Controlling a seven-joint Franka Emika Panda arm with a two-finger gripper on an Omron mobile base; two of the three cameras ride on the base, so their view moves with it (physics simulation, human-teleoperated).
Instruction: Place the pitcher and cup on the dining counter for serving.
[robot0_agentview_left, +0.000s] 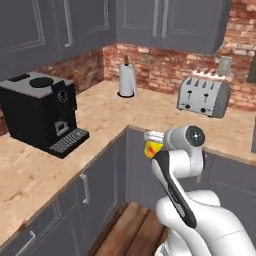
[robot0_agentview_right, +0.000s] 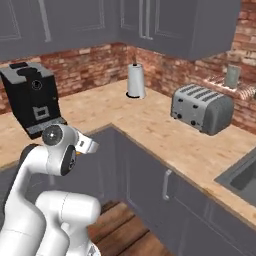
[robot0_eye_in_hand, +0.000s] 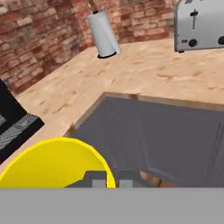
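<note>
1. So the cup (robot0_agentview_left: 152, 149) is up in the air, pinched in the gripper (robot0_eye_in_hand: 112, 180) at the end of the arm, hanging in front of the grey cabinet fronts (robot0_agentview_left: 102, 185) at the inside corner of the L-shaped counter (robot0_agentview_left: 115, 112). In the hand view its yellow rim (robot0_eye_in_hand: 57, 162) sits right at the fingertips (robot0_eye_in_hand: 99, 180), with one finger looking like it's inside the rim and one outside, so I'd call the jaws narrow and clamped on the cup wall
2. Biggest worry imo: that's a thin rim pinch on a small tumbler, so any fast swing or base turn could let it rotate or slip out and drop onto the wood floor (robot0_agentview_left: 131, 231)
3. Second worry: the cup hangs just beside the counter edge and the cabinets, so carrying it sideways without lifting could clip the lip and knock it loose
4. Third: this counter has wall cupboards and a toaster (robot0_agentview_left: 203, 96), so it doesn't look like the dining one. Setting the cup down here would be the wrong spot, and the base probably needs to drive somewhere else first
5. Can't spot the pitcher from here, so that half of the job looks undone
6. Head count: 1 cup, 1 gripper, 1 toaster, 1 paper towel roll (robot0_agentview_left: 127, 80), 1 black coffee machine (robot0_agentview_left: 42, 112), and 1 sink (robot0_agentview_right: 242, 181) poking in at the right edge of the right base view
</note>
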